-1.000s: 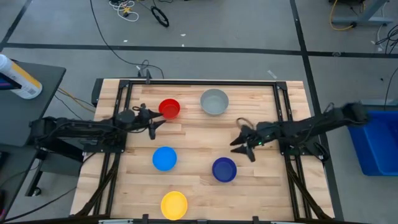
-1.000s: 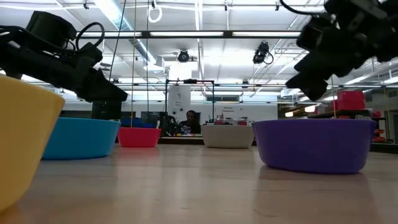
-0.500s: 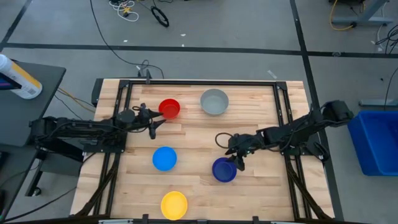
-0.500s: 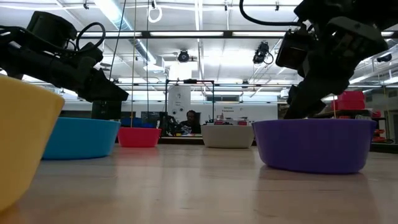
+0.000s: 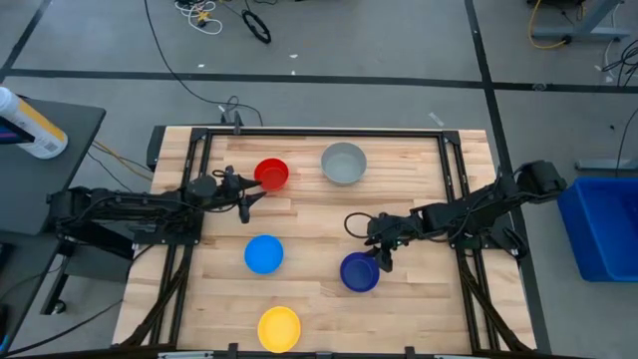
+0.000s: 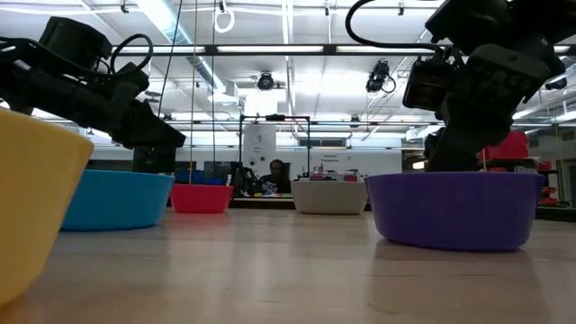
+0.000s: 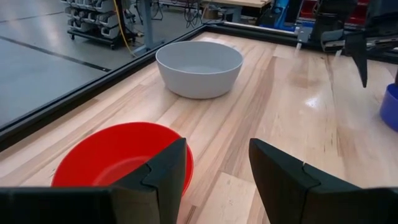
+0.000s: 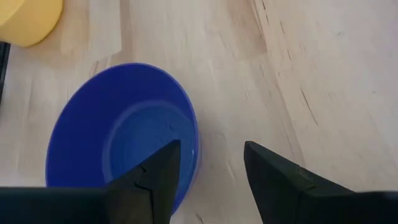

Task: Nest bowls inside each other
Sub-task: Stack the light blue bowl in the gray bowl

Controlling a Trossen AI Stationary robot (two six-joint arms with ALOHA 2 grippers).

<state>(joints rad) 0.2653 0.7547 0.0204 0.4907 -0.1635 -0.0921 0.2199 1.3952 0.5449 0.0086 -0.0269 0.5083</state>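
Note:
Five bowls sit apart, bases on the wooden table: red (image 5: 271, 174), grey (image 5: 344, 163), light blue (image 5: 264, 254), dark blue (image 5: 359, 271) and yellow (image 5: 279, 327). My right gripper (image 5: 382, 259) is open and slants down over the dark blue bowl's (image 8: 124, 137) rim on the table's right side. One finger stands over the bowl's inside, the other over bare wood; I see no touch. My left gripper (image 5: 249, 192) waits open beside the red bowl (image 7: 118, 155), on its near side, with nothing between its fingers.
Black frame rails (image 5: 319, 132) run along the table's edges. A blue bin (image 5: 603, 234) stands off the table's right side and a bottle (image 5: 30, 125) on a stand to the left. A person (image 6: 277, 175) sits far beyond the table.
My right gripper has gone down and toward the table's left and near edges, onto the dark blue bowl, tipping more steeply downward; over the last half second it has nearly stopped. The bowls have not moved.

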